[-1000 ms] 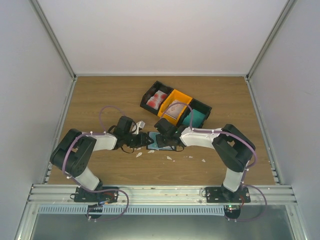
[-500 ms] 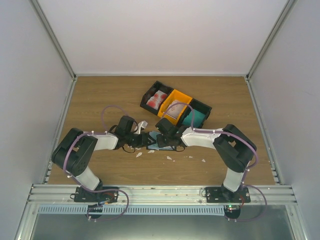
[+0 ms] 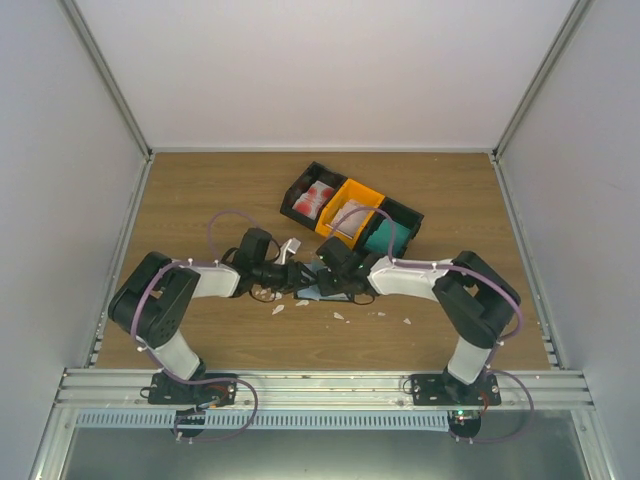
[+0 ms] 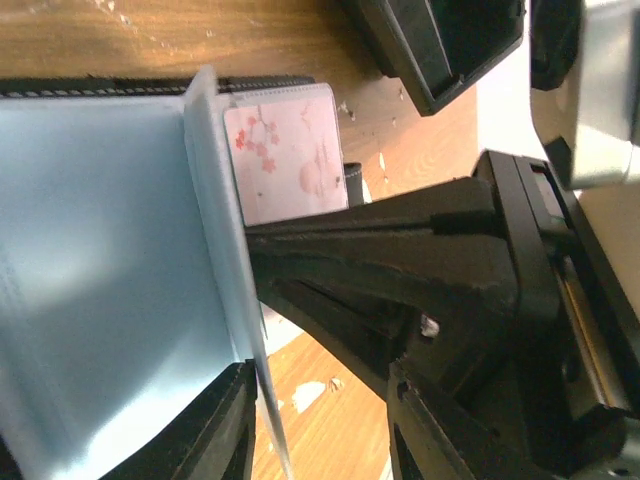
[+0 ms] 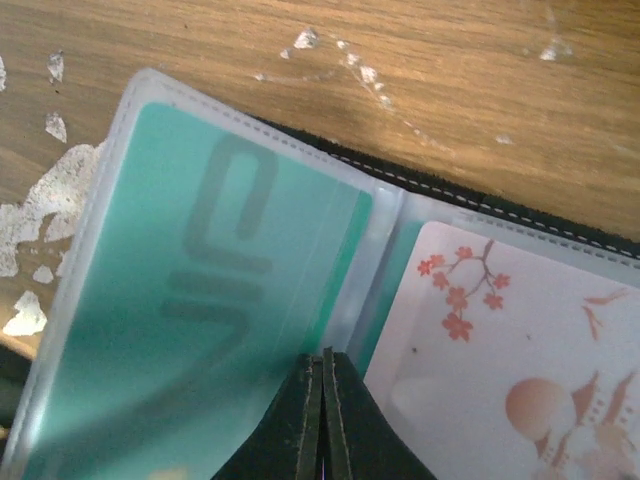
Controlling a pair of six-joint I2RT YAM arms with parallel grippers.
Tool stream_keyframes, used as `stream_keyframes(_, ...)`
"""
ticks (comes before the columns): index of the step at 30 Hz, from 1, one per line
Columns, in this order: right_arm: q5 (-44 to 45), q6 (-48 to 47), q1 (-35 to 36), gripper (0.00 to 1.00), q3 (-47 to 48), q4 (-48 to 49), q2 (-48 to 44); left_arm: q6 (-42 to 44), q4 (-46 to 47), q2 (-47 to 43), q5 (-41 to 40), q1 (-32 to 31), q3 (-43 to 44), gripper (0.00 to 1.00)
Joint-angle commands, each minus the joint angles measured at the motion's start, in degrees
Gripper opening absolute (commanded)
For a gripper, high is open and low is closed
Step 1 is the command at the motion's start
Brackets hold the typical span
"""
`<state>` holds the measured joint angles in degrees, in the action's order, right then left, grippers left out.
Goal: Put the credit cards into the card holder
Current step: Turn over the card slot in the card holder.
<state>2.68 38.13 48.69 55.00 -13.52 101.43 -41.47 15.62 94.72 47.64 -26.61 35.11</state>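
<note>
The card holder (image 3: 312, 293) lies open on the table between both grippers, its black edge (image 5: 470, 190) showing under clear sleeves. One sleeve holds a teal card (image 5: 200, 300); a pale pinkish card (image 5: 520, 340) with red blossoms lies beside it and also shows in the left wrist view (image 4: 285, 150). My right gripper (image 5: 322, 365) is shut, pressing against the clear sleeve leaf (image 4: 215, 200) at the fold, and the leaf stands raised. My left gripper (image 4: 320, 420) is open, the leaf's edge just inside its left finger (image 4: 215, 430). In the top view the grippers (image 3: 296, 275) (image 3: 322, 278) nearly touch.
Three open bins stand behind: a black one (image 3: 313, 198) with red-and-white cards, an orange one (image 3: 350, 215) with pale cards, a black one (image 3: 395, 232) with teal cards. Small white scraps (image 3: 340, 316) lie on the wood in front of the holder.
Both grippers have shifted slightly to the right and closer together over the card holder. The bins have not moved.
</note>
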Motion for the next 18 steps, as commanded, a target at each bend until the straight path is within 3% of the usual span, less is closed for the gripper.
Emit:
stream_keyframes(1,1.8,1.4,-0.8,0.04,-1.9,-1.6,-4.6,1.3,0.0,1.3,-1.5,-0.5,2.0,0.39)
stream_keyframes(9,8.6,3.1,-3.3,0.20,-4.5,-2.8,-14.4,3.5,-2.5,2.6,-2.0,-1.2,4.5,0.46)
stream_keyframes(18,12.7,2.1,-9.0,0.25,-8.4,-5.6,-23.5,6.1,-5.3,4.5,-2.0,-6.1,9.8,0.58)
